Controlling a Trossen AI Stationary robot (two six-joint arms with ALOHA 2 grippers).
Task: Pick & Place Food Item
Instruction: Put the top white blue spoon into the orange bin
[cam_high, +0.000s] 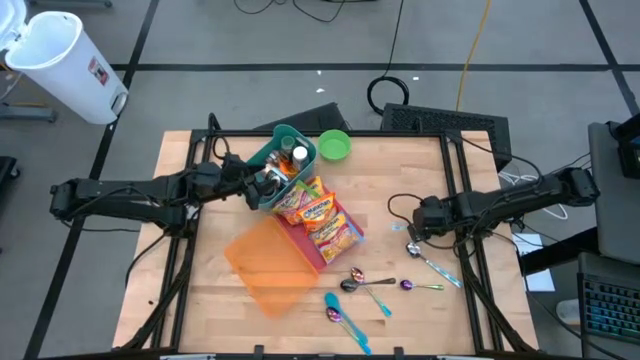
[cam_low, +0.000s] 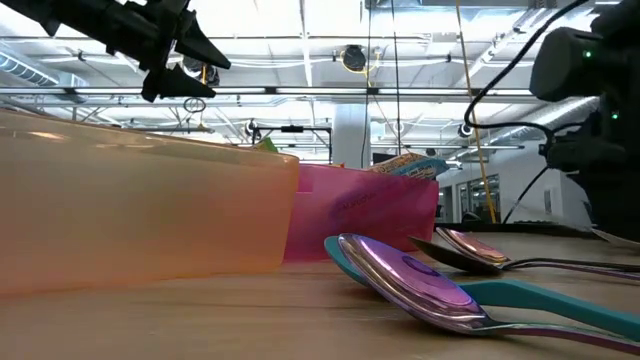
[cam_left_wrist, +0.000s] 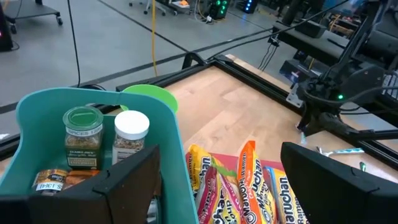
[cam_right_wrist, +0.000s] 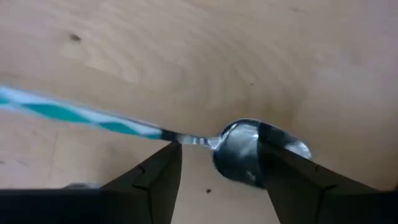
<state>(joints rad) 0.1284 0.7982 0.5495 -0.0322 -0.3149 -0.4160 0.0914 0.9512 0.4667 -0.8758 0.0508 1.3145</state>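
Right under the right wrist camera, a spoon (cam_right_wrist: 249, 152) with a striped teal handle lies on the table (cam_high: 400, 180), its neck between the right gripper (cam_right_wrist: 217, 165) fingers, which stand apart around it, not yet pinching. No food looks moved so far; the whole pick seems still ahead. Beyond the spread fingers of the left gripper (cam_left_wrist: 217, 180), noodle packets (cam_left_wrist: 249, 186) stand in a pink bin (cam_high: 310, 250). Beside them, a teal bin (cam_left_wrist: 37, 124) holds spice jars (cam_left_wrist: 106, 140). An orange bin (cam_high: 265, 265) and green bowl (cam_high: 334, 145) look empty.
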